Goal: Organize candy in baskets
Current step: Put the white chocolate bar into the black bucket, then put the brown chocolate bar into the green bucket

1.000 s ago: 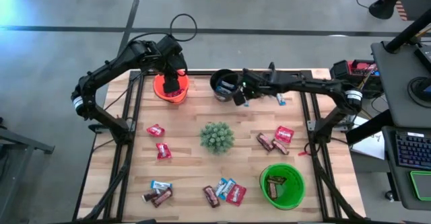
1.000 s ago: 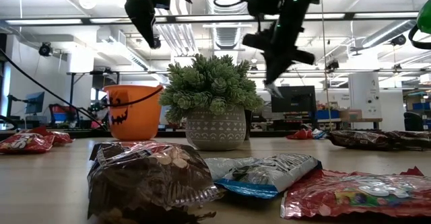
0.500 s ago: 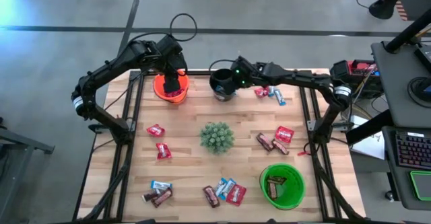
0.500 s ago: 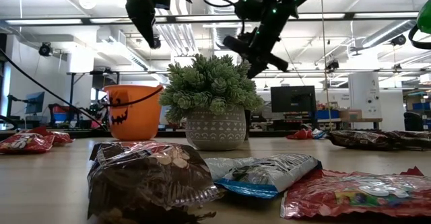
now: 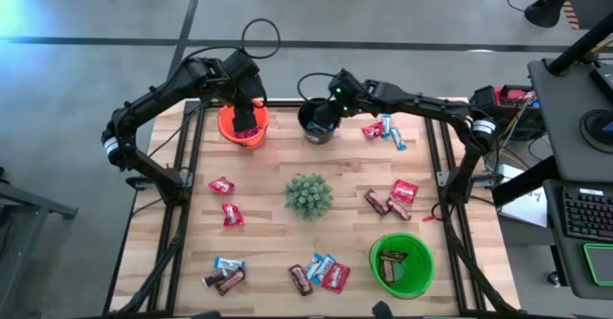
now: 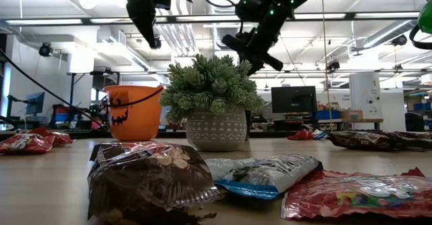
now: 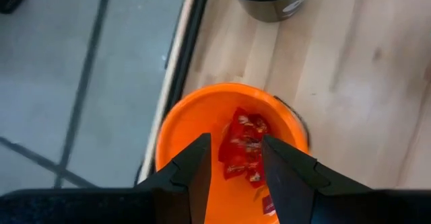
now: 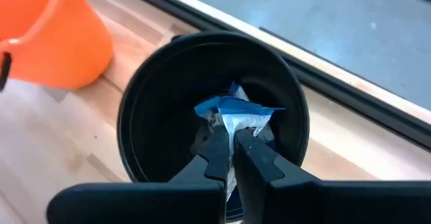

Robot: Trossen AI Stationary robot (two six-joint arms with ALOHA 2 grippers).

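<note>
Right end effector: the right end effector is held over the mouth of the round black plastic bucket, clenched on a blue-and-silver wrapped candy bar, which is gripped by one end so that it hangs inside the rim; a release from here would probably drop it into the bucket.
Left end effector: the left end effector is poised above the round orange plastic bucket, its fingers parted and nothing gripped between them.
Orange bucket contents: shiny red wrapped candy is seen lying at the bottom, so red appears to be sorted there.
Green bucket: the bright green round plastic bucket is placed at the desk's near right, with dark brown bars inside it.
Remaining candy: loose bars are scattered on the pale wooden desk, red ones on the left, mixed ones along the near edge, blue ones just beside the black bucket.
Obstacle: the round spiky green plant is set mid-desk and is no part of the sorting.
Progress: judged as partway, since many bars are not yet binned.
</note>
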